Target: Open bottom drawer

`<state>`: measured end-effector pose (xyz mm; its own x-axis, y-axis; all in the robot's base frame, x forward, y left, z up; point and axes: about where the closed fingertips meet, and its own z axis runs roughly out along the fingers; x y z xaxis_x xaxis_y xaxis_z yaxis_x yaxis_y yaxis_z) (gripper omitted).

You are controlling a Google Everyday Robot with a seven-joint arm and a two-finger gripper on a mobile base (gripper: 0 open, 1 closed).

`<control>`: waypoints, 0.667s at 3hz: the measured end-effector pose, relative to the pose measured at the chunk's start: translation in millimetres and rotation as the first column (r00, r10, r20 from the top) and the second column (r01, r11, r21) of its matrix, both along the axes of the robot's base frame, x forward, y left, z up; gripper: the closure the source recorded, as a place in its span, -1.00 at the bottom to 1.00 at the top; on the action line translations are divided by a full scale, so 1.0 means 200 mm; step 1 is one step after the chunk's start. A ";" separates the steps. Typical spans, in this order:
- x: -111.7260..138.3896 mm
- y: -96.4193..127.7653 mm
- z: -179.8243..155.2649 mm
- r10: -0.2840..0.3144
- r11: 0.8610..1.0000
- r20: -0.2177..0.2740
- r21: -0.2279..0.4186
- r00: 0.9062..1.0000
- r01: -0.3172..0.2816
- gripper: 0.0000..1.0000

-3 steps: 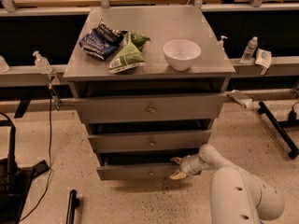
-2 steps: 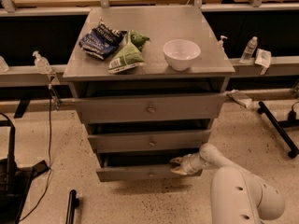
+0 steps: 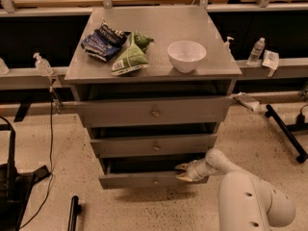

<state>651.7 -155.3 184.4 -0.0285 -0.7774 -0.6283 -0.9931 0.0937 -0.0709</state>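
The grey metal cabinet (image 3: 154, 32) has three drawers. The bottom drawer (image 3: 139, 179) has the narrowest front, with a small round knob (image 3: 155, 181) at its centre. It stands pulled out a little, with a dark gap above its front. My gripper (image 3: 183, 172) is at the top edge of this drawer's front, right of the knob, on the end of my white arm (image 3: 240, 191). Its fingers (image 3: 182, 167) sit over the front's upper rim. The drawer's inside is hidden in shadow.
The middle drawer (image 3: 154, 146) and top drawer (image 3: 154, 112) are above. On the cabinet top lie a blue chip bag (image 3: 102, 42), a green bag (image 3: 131, 57) and a white bowl (image 3: 186, 56). Bottles (image 3: 256, 51) stand on side ledges. Black stands (image 3: 286, 131) rest on the speckled floor.
The bottom drawer's front has come slightly forward with my gripper on it. The other things have not moved.
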 end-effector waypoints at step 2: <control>0.00 0.00 0.00 0.000 1.000 0.000 0.000 1.000 0.000 0.51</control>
<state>651.6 -155.1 184.3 -0.0285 -0.7774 -0.6284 -0.9931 0.0935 -0.0706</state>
